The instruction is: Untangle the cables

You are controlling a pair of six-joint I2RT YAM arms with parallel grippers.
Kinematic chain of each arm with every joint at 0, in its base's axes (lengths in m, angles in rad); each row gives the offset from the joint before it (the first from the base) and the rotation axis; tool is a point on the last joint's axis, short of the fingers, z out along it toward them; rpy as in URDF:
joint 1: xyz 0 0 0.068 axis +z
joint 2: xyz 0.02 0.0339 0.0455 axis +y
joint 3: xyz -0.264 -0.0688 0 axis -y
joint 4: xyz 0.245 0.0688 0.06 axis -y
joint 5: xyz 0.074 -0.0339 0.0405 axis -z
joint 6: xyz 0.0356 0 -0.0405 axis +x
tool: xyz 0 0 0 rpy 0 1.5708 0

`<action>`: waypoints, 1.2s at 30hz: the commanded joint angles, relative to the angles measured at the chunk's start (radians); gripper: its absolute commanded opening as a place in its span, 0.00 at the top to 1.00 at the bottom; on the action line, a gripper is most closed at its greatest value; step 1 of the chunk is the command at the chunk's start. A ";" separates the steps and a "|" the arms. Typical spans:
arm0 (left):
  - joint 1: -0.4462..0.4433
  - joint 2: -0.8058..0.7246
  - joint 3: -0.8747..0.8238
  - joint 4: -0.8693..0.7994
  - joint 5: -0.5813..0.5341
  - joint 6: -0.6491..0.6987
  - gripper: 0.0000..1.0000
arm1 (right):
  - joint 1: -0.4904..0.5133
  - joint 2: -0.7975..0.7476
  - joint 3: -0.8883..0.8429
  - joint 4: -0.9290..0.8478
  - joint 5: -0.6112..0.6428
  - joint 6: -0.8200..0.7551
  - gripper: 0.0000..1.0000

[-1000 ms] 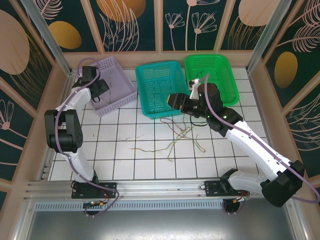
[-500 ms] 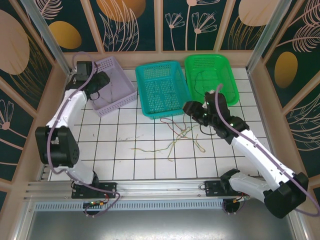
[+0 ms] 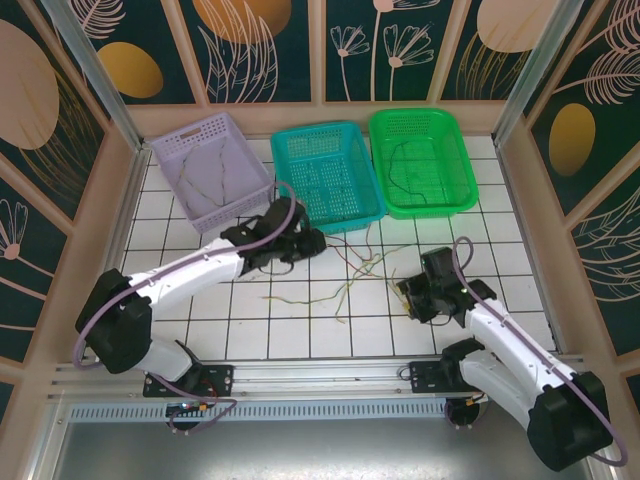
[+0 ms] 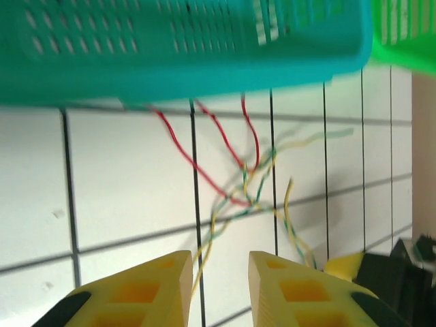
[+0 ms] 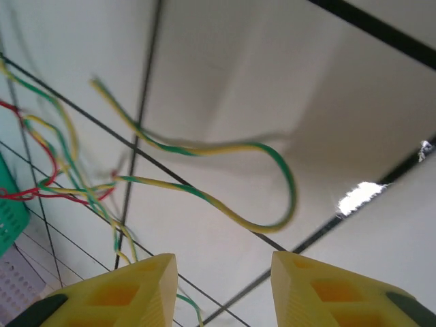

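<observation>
Your left jaws: apart, empty, low over cables (image 3: 368, 262) at counter centre, just before teal basket (image 3: 325, 175). Your right jaws: apart, empty, at tangle's right end, above yellow-green loop (image 5: 289, 184).

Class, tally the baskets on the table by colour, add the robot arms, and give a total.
lilac basket: 1
teal basket: 1
green basket: 1
robot arms: 2 (left arm, right arm)
Total: 5
</observation>
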 commanded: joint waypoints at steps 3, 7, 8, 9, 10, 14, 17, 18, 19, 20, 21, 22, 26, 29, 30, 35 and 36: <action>-0.106 0.003 -0.029 0.071 -0.067 0.107 0.75 | 0.025 -0.044 -0.030 0.009 -0.074 0.354 0.52; -0.151 0.046 -0.026 0.120 -0.069 0.175 0.69 | 0.028 -0.071 -0.124 0.128 -0.069 0.492 0.49; -0.161 0.062 -0.022 0.127 -0.062 0.187 0.66 | 0.027 -0.072 -0.143 0.153 -0.051 0.521 0.49; -0.173 0.081 -0.014 0.129 -0.056 0.199 0.63 | 0.024 -0.069 -0.157 0.175 -0.028 0.541 0.50; -0.183 0.095 -0.005 0.125 -0.055 0.211 0.61 | 0.018 -0.064 -0.168 0.198 -0.013 0.552 0.50; -0.231 0.173 0.026 0.085 -0.089 0.290 0.47 | -0.011 -0.027 -0.166 0.257 0.051 0.534 0.52; -0.254 0.254 0.055 0.057 -0.118 0.339 0.45 | -0.020 0.003 -0.148 0.246 0.065 0.501 0.65; -0.260 0.284 0.069 0.046 -0.128 0.352 0.44 | -0.020 0.010 -0.145 0.238 0.067 0.493 0.71; -0.265 0.307 0.084 0.032 -0.145 0.360 0.43 | -0.020 0.012 -0.139 0.229 0.071 0.483 0.75; -0.268 0.334 0.105 0.008 -0.170 0.365 0.42 | -0.021 0.009 -0.130 0.211 0.081 0.474 0.78; -0.267 0.358 0.120 -0.011 -0.197 0.368 0.42 | -0.021 0.006 -0.122 0.191 0.093 0.465 0.79; -0.268 0.383 0.134 -0.030 -0.226 0.372 0.42 | -0.021 -0.001 -0.112 0.169 0.108 0.456 0.85; -0.268 0.479 0.180 -0.134 -0.364 0.344 0.59 | -0.036 -0.027 -0.059 0.057 0.165 0.390 1.00; -0.267 0.490 0.163 -0.161 -0.443 0.304 0.84 | -0.068 -0.031 0.020 -0.073 0.222 0.278 1.00; -0.266 0.482 0.151 -0.158 -0.451 0.294 0.90 | -0.080 -0.030 0.044 -0.117 0.240 0.236 1.00; -0.260 0.444 0.105 -0.146 -0.447 0.276 1.00 | -0.145 -0.034 0.176 -0.278 0.378 0.019 1.00; -0.259 0.442 0.103 -0.148 -0.443 0.273 1.00 | -0.157 -0.039 0.185 -0.279 0.385 -0.018 1.00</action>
